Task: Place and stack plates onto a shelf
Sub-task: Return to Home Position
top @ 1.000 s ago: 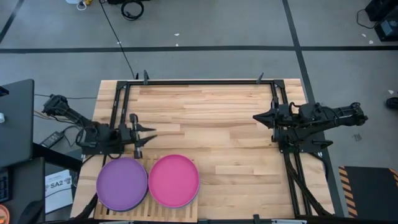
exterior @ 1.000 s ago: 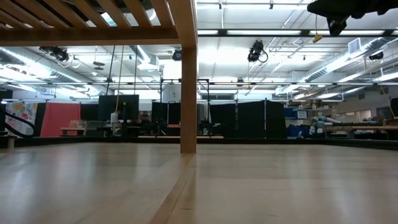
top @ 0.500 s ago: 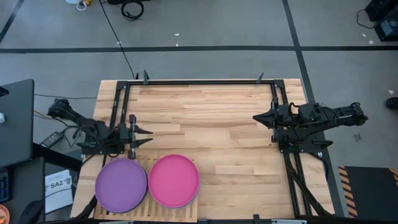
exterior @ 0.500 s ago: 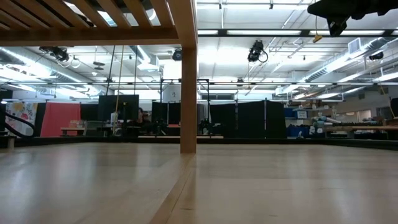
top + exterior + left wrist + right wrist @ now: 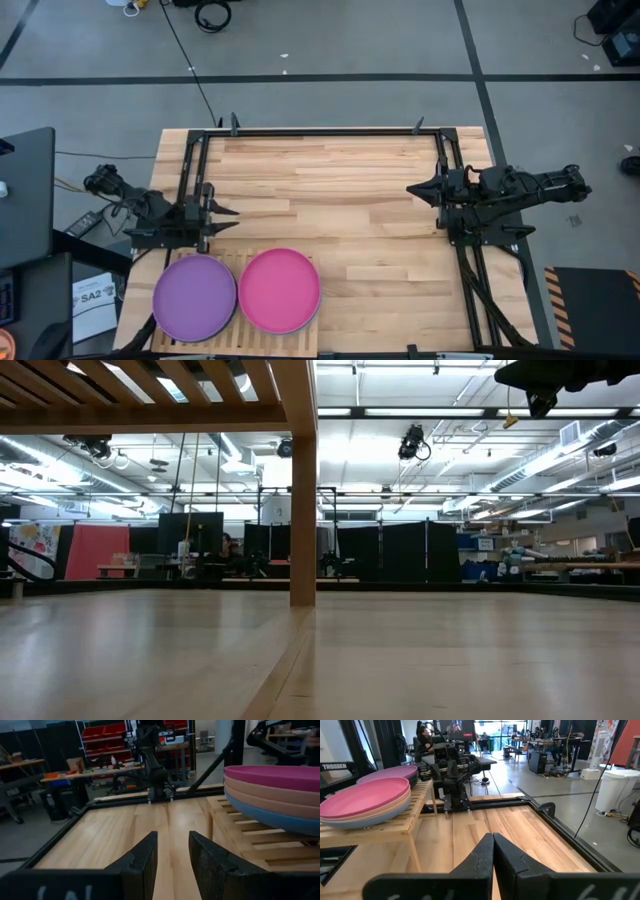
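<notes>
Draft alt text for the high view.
Two stacks of plates sit side by side on a slatted wooden shelf at the table's lower-left corner, a purple plate topping the left, a magenta plate the right. The left claw, open, and the right claw, shut, rest empty at the table's sides.

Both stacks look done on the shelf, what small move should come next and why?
Probably draw the left hand back toward its base at the table's left edge: it is open and empty beside the shelf, where the purple plate and magenta plate top the two stacks, and the right hand waits shut at the right side.
</notes>
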